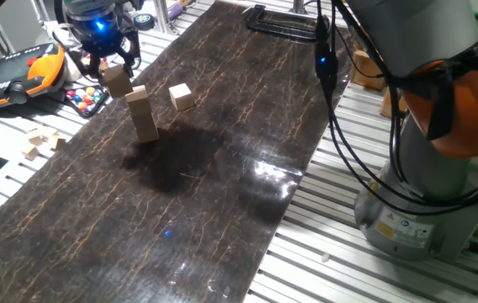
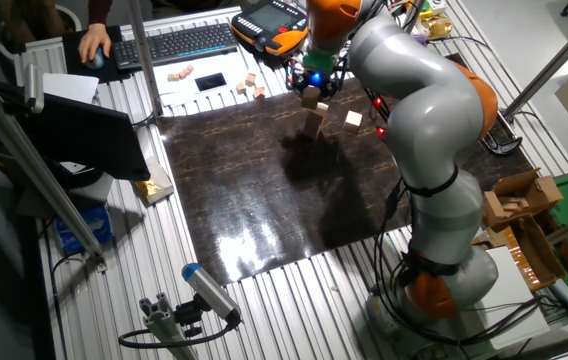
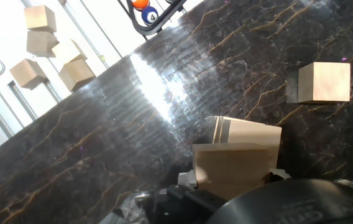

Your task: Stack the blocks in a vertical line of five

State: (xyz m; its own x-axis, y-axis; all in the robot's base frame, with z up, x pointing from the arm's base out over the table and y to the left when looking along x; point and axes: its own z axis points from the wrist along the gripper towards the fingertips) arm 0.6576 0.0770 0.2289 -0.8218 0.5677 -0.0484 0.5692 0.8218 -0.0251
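A column of three tan wooden blocks stands on the dark mat, also seen in the other fixed view. My gripper hovers just up and left of the column's top, shut on another block. In the hand view the held block fills the lower centre, with the column's top just behind it, slightly offset. One loose block lies on the mat to the right of the column, visible too in the hand view.
Small pale wooden bits lie on the slotted table left of the mat. A tray of coloured balls and an orange teach pendant sit behind the gripper. The arm's base and its cables stand on the right.
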